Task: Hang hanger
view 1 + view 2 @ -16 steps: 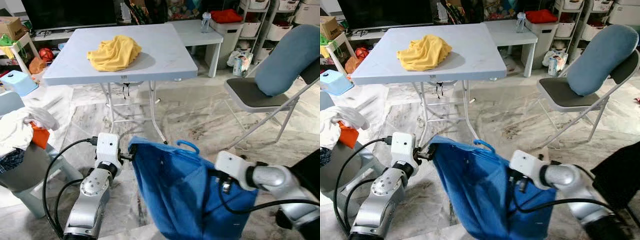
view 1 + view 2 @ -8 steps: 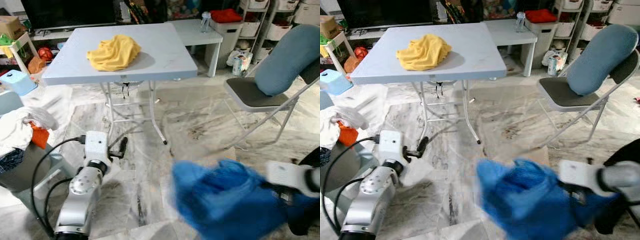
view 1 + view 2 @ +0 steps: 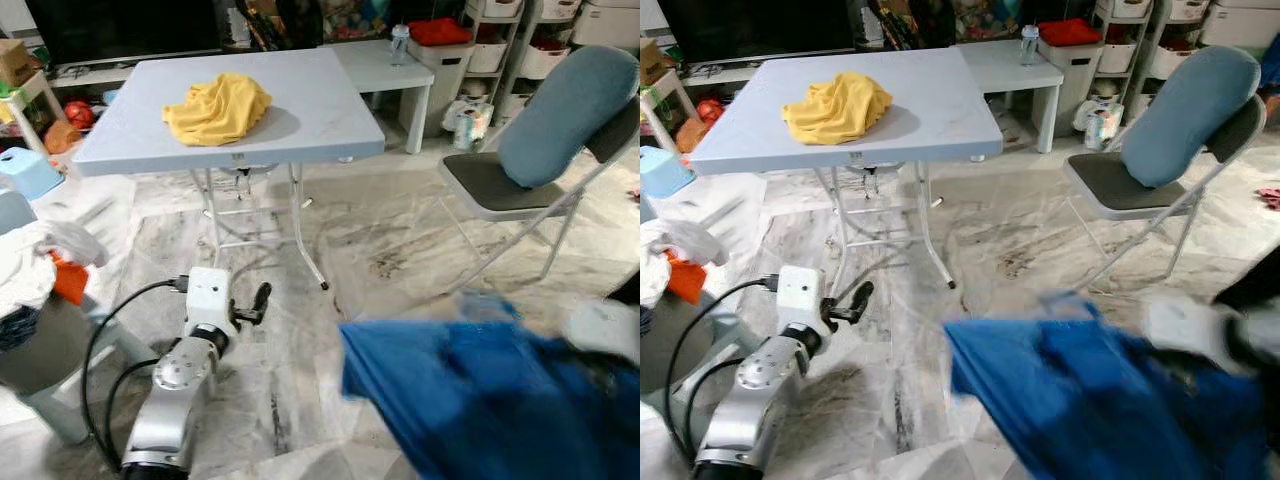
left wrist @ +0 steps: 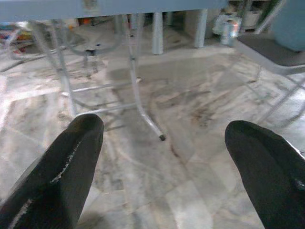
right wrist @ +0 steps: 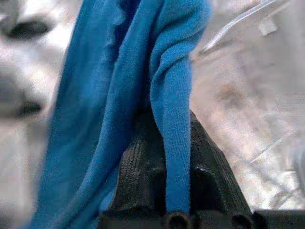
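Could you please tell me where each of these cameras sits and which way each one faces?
Left eye, on the head: looks forward and down at the table; left gripper open.
Right eye, beside it: same scene, blurred blue garment.
Left wrist: looks along its fingers at the floor and table legs.
Right wrist: looks along its jaws, shut on the garment.

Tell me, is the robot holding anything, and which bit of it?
The right gripper pinches a fold of the blue cloth. The left gripper is open, holding nothing.
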Robot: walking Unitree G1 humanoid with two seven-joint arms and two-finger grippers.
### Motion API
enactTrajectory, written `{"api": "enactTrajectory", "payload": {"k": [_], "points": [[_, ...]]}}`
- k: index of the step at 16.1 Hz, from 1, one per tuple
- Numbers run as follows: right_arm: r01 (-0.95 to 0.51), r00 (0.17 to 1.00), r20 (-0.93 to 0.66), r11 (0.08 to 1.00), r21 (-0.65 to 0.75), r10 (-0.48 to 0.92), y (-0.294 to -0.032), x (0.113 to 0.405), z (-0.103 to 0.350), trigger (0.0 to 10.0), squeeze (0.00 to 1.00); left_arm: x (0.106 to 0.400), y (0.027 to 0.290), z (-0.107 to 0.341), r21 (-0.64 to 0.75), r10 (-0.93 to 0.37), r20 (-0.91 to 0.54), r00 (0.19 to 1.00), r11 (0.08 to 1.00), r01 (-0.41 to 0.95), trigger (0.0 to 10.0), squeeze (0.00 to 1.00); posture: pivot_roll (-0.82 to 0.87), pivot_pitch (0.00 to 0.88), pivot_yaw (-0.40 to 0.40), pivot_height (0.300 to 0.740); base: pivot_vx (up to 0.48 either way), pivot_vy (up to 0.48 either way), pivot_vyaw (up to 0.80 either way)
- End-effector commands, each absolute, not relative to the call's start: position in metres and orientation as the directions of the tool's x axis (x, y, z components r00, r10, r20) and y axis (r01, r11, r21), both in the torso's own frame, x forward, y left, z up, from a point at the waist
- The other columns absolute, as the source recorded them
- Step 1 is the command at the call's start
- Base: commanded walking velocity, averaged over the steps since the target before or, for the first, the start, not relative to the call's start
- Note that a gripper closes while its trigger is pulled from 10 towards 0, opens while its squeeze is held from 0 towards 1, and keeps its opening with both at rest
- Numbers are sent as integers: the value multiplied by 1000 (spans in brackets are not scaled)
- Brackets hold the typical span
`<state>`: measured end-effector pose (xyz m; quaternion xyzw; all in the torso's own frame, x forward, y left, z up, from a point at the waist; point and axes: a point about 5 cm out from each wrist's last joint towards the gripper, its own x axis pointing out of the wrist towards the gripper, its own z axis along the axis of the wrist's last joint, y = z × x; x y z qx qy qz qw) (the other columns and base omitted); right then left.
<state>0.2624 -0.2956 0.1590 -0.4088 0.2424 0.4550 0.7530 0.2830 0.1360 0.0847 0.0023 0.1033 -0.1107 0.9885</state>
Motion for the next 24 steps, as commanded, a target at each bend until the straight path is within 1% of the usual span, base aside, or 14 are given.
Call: {"api": "enactTrajectory", "payload": {"k": [1, 3, 4, 7, 9, 10, 13, 16, 17, 19, 20, 21, 23, 24], "points": [[-844, 534, -677, 284, -454, 506, -287, 271, 171, 10000, 0, 285, 129, 89, -4, -249, -188, 950, 967, 253, 10000, 0, -147, 0, 18, 740, 0, 0, 0], [-845, 533, -560, 374, -381, 634, -251, 276, 176, 10000, 0, 287, 114, 94, 0, -289, -155, 945, 956, 293, 10000, 0, -139, 0, 13, 740, 0, 0, 0], [-849, 523, -465, 387, -359, 715, -220, 279, 181, 10000, 0, 290, 100, 100, 2, -331, -121, 936, 943, 333, 10000, 0, -142, 0, 11, 740, 0, 0, 0], [-846, 520, -426, 379, -374, 740, -197, 280, 176, 10000, 0, 292, 84, 101, 15, -402, -110, 909, 914, 406, 10000, 0, -148, 0, 11, 740, 0, 0, 0], [-853, 513, -375, 410, -322, 772, -182, 278, 182, 10000, 0, 289, 80, 96, 25, -419, -121, 900, 905, 424, 10000, 0, -146, 0, 10, 740, 0, 0, 0], [-870, 485, -366, 394, -297, 794, -175, 273, 187, 10000, 0, 289, 78, 94, 42, -429, -126, 894, 898, 437, 10000, 0, -150, 0, 9, 740, 0, 0, 0], [-874, 475, -360, 385, -296, 803, -168, 272, 193, 10000, 0, 292, 70, 95, 73, -458, -108, 883, 882, 466, 10000, 0, -154, 0, 8, 740, 0, 0, 0], [-893, 438, -319, 366, -263, 840, -153, 268, 203, 10000, 0, 294, 61, 93, 92, -473, -108, 874, 871, 482, 10000, 0, -152, 0, 3, 740, 0, 0, 0], [-911, 400, -313, 336, -241, 861, -147, 262, 211, 10000, 0, 299, 55, 95, 107, -474, -93, 875, 869, 482, 10000, 0, -158, 0, 4, 740, 0, 0, 0], [-937, 339, -350, 278, -214, 873, -150, 250, 213, 10000, 0, 307, 50, 99, 108, -459, -72, 886, 879, 464, 10000, 0, -161, 0, 5, 740, 0, 0, 0], [-942, 326, -357, 267, -205, 876, -150, 248, 213, 10000, 0, 308, 50, 99, 111, -457, -70, 887, 880, 463, 10000, 0, -176, 0, 9, 740, 0, 0, 0], [-947, 312, -363, 258, -190, 878, -150, 245, 213, 10000, 0, 310, 51, 100, 114, -442, -63, 895, 887, 447, 10000, 0, -177, 0, 10, 740, 0, 0, 0], [-975, 220, -424, 197, -98, 878, -155, 227, 210, 10000, 0, 321, 65, 100, 104, -360, -48, 932, 926, 363, 10000, 0, -187, 0, 16, 740, 0, 0, 0], [-976, 218, -468, 198, -92, 857, -161, 226, 204, 10000, 0, 322, 68, 101, 99, -348, -41, 937, 931, 350, 10000, 0, -186, 0, 18, 740, 0, 0, 0]]}}
